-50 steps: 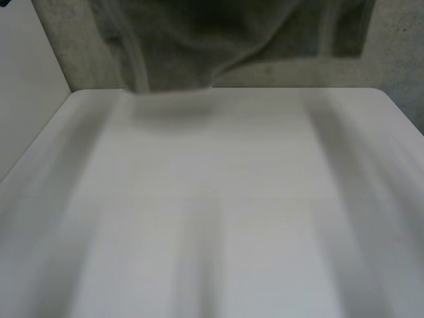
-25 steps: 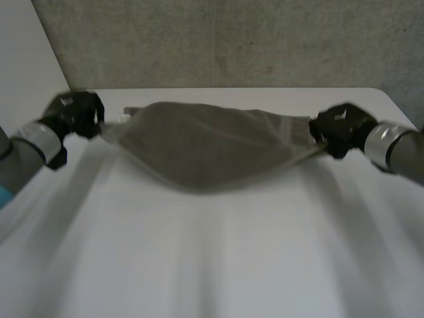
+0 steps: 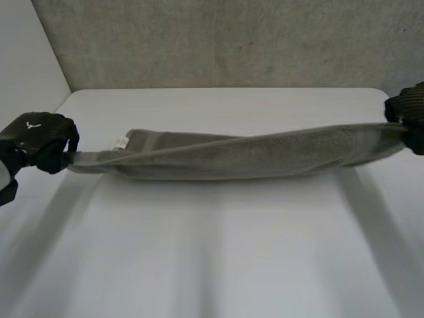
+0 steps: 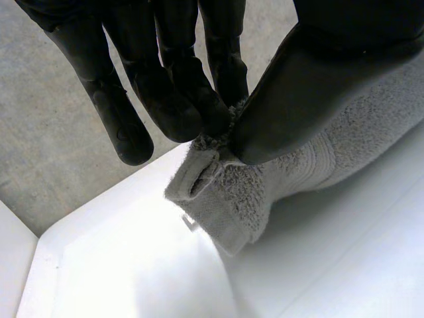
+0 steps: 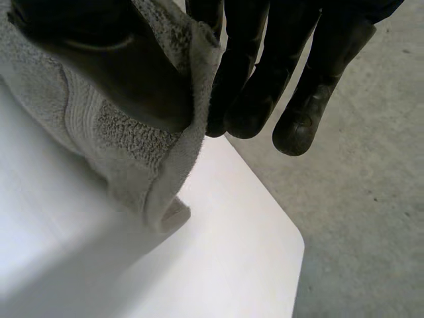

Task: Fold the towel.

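A grey towel [image 3: 238,156] hangs stretched in a long band above the white table [image 3: 218,252], held between both hands. My left hand [image 3: 36,140] pinches the towel's left end between thumb and fingers. In the left wrist view that hand [image 4: 179,86] has its thumb pressed on the towel's corner [image 4: 238,199]. At the far right edge my right hand [image 3: 409,112] grips the other end. The right wrist view has that hand [image 5: 265,79] pinching the towel's corner [image 5: 119,152] against the thumb.
A grey concrete floor [image 3: 218,43] lies beyond the table's far edge. A pale wall [image 3: 26,66] stands at the left. The table's far right corner [image 5: 291,245] is rounded, with floor [image 5: 371,199] past it.
The hands have moved apart and toward me, pulling the towel from a sagging pouch at the far edge into a taut, flat band lower over the table.
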Controlling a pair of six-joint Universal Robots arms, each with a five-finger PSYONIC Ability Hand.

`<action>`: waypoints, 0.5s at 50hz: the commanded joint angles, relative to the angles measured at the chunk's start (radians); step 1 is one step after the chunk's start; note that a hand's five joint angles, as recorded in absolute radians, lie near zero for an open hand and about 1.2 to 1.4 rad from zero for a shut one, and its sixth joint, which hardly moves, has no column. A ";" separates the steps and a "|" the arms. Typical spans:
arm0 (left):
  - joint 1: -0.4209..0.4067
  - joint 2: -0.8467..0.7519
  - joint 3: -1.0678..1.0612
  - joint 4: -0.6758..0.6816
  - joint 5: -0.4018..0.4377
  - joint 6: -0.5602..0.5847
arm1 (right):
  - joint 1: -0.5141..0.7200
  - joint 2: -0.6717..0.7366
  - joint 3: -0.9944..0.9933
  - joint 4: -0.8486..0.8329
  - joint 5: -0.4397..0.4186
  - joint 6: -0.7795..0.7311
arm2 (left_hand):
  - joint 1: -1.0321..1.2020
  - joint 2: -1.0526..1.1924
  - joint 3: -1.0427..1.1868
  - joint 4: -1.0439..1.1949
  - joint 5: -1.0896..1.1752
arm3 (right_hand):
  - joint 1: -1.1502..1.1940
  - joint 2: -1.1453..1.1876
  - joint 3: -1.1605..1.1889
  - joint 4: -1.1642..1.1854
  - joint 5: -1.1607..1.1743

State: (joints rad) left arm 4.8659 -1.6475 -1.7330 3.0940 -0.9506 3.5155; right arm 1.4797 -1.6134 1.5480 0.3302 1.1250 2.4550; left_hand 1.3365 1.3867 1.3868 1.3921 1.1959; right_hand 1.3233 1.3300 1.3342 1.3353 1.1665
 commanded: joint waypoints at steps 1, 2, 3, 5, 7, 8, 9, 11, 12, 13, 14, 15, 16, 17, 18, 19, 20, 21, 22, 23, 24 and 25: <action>0.014 0.048 -0.017 -0.060 0.033 -0.003 | -0.084 -0.048 0.000 0.130 -0.102 -0.005 | 0.060 0.010 0.009 0.004 0.026 | 0.073 0.066 0.062 0.061 0.055; 0.014 0.048 -0.017 -0.060 0.033 -0.003 | -0.084 -0.048 0.000 0.130 -0.102 -0.005 | 0.060 0.010 0.009 0.004 0.026 | 0.073 0.066 0.062 0.061 0.055; 0.009 0.046 -0.016 -0.058 0.033 -0.003 | -0.091 -0.046 0.001 0.128 -0.111 -0.007 | 0.060 0.010 0.009 0.004 0.026 | 0.073 0.066 0.062 0.061 0.055; 0.005 0.037 -0.011 -0.057 0.033 -0.003 | -0.094 -0.034 0.001 0.127 -0.114 -0.007 | 0.060 0.010 0.009 0.004 0.026 | 0.073 0.066 0.062 0.061 0.055; 0.003 0.006 0.007 -0.043 0.029 -0.003 | -0.088 0.019 -0.005 0.107 -0.114 -0.010 | 0.060 0.010 0.009 0.004 0.026 | 0.073 0.066 0.062 0.061 0.055; 0.003 0.006 0.007 -0.043 0.029 -0.003 | -0.088 0.020 -0.005 0.107 -0.114 -0.010 | 0.060 0.010 0.009 0.004 0.026 | 0.073 0.066 0.062 0.061 0.055; -0.005 -0.044 0.029 -0.023 0.024 -0.003 | -0.082 0.083 -0.020 0.087 -0.107 -0.008 | 0.060 0.010 0.009 0.004 0.026 | 0.073 0.066 0.062 0.061 0.055; -0.029 -0.103 0.066 -0.003 0.018 -0.004 | -0.075 0.147 -0.040 0.061 -0.100 -0.004 | 0.060 0.010 0.009 0.004 0.026 | 0.073 0.066 0.062 0.061 0.055; -0.067 -0.160 0.111 0.008 0.010 -0.010 | -0.062 0.211 -0.069 0.038 -0.087 0.001 | 0.060 0.010 0.009 0.004 0.026 | 0.073 0.066 0.062 0.061 0.055; -0.106 -0.219 0.163 0.009 -0.005 -0.016 | -0.041 0.263 -0.100 0.032 -0.067 0.006 | 0.060 0.010 0.009 0.004 0.026 | 0.073 0.066 0.062 0.061 0.055; -0.106 -0.219 0.164 0.009 -0.005 -0.016 | -0.041 0.263 -0.100 0.032 -0.067 0.006 | 0.060 0.010 0.009 0.004 0.026 | 0.073 0.066 0.062 0.061 0.055; -0.141 -0.280 0.223 0.009 -0.032 -0.021 | -0.012 0.306 -0.127 0.026 -0.039 0.006 | 0.060 0.010 0.009 0.004 0.026 | 0.073 0.066 0.062 0.061 0.055; -0.167 -0.341 0.287 0.008 -0.065 -0.021 | 0.022 0.350 -0.159 0.020 -0.003 0.006 | 0.060 0.010 0.009 0.004 0.026 | 0.073 0.066 0.062 0.061 0.055; -0.167 -0.342 0.288 0.008 -0.065 -0.021 | 0.022 0.351 -0.160 0.020 -0.002 0.006 | 0.060 0.010 0.009 0.004 0.026 | 0.073 0.066 0.062 0.061 0.055; -0.189 -0.406 0.358 0.002 -0.106 -0.026 | 0.052 0.395 -0.195 0.017 0.036 0.006 | 0.060 0.010 0.009 0.004 0.026 | 0.073 0.066 0.062 0.061 0.055; -0.207 -0.466 0.425 -0.006 -0.149 -0.026 | 0.077 0.445 -0.233 0.012 0.074 0.007 | 0.060 0.010 0.009 0.004 0.026 | 0.073 0.066 0.062 0.061 0.055; -0.207 -0.466 0.426 -0.006 -0.149 -0.026 | 0.077 0.446 -0.233 0.012 0.075 0.007 | 0.060 0.010 0.009 0.004 0.026 | 0.073 0.066 0.062 0.061 0.055; -0.218 -0.521 0.491 -0.015 -0.187 -0.026 | 0.094 0.487 -0.265 0.003 0.102 0.009 | 0.060 0.010 0.009 0.004 0.026 | 0.073 0.066 0.062 0.061 0.055; -0.229 -0.575 0.560 -0.027 -0.220 -0.024 | 0.106 0.522 -0.294 -0.011 0.126 0.010 | 0.060 0.010 0.009 0.004 0.026 | 0.073 0.066 0.062 0.061 0.055; -0.244 -0.630 0.634 -0.044 -0.244 -0.024 | 0.106 0.523 -0.295 -0.011 0.127 0.010 | 0.060 0.010 0.009 0.004 0.026 | 0.073 0.066 0.062 0.061 0.055; -0.244 -0.630 0.635 -0.044 -0.244 -0.024 | 0.111 0.552 -0.319 -0.031 0.145 0.019 | 0.060 0.010 0.009 0.004 0.026 | 0.073 0.066 0.062 0.061 0.055; -0.264 -0.679 0.706 -0.066 -0.264 -0.024 | 0.114 0.576 -0.337 -0.048 0.157 0.035 | 0.060 0.010 0.009 0.004 0.026 | 0.073 0.066 0.062 0.061 0.055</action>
State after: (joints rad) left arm 4.6645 -2.1146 -1.3034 3.0871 -1.0965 3.4914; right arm 1.5484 -1.1668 1.3164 0.3326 1.1927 2.4632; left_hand 1.3365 1.3867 1.3867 1.3921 1.1959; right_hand 1.3233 1.3300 1.3342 1.3353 1.1667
